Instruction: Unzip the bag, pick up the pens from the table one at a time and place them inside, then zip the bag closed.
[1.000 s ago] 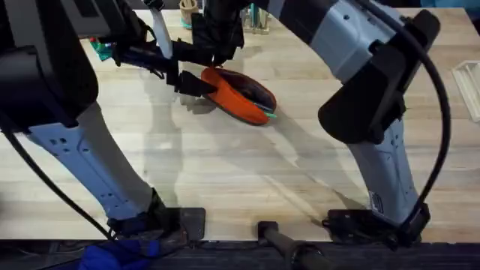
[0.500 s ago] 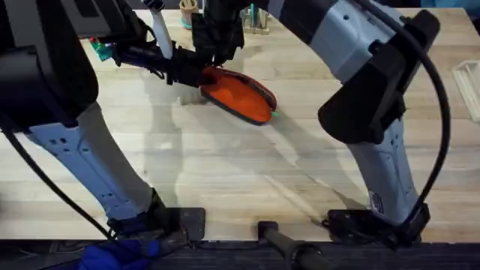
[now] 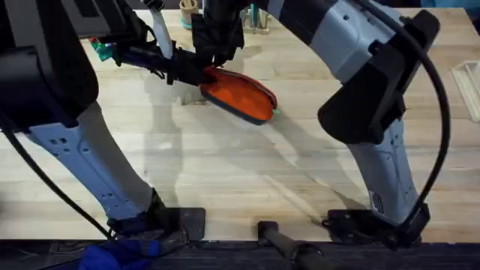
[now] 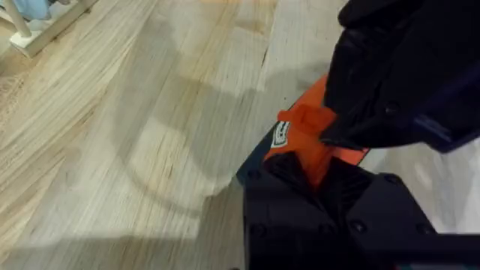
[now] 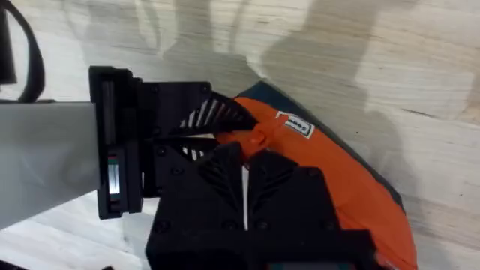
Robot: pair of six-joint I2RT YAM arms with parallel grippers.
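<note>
The orange bag (image 3: 241, 96) lies aslant on the table (image 3: 247, 172), its dark edge toward the front. My left gripper (image 3: 195, 75) is shut on the bag's left end; in the left wrist view the gripper (image 4: 304, 171) pinches the orange fabric (image 4: 300, 146). My right gripper (image 3: 217, 64) reaches down from the far side onto the same end. In the right wrist view the gripper (image 5: 246, 159) is shut at the small zipper pull (image 5: 259, 137). A sliver of green (image 3: 276, 112) shows at the bag's right end. The pens are otherwise hidden.
A holder with upright items (image 3: 187, 11) stands at the far edge. A teal thing (image 3: 101, 49) lies behind the left arm and a white object (image 3: 469, 79) sits at the right edge. Bare planks stretch in front of the bag.
A second ago the bag gaped with its dark inside showing. Now its orange side is up, and the left gripper is shut on it. That gripper has closed in the last half second.
</note>
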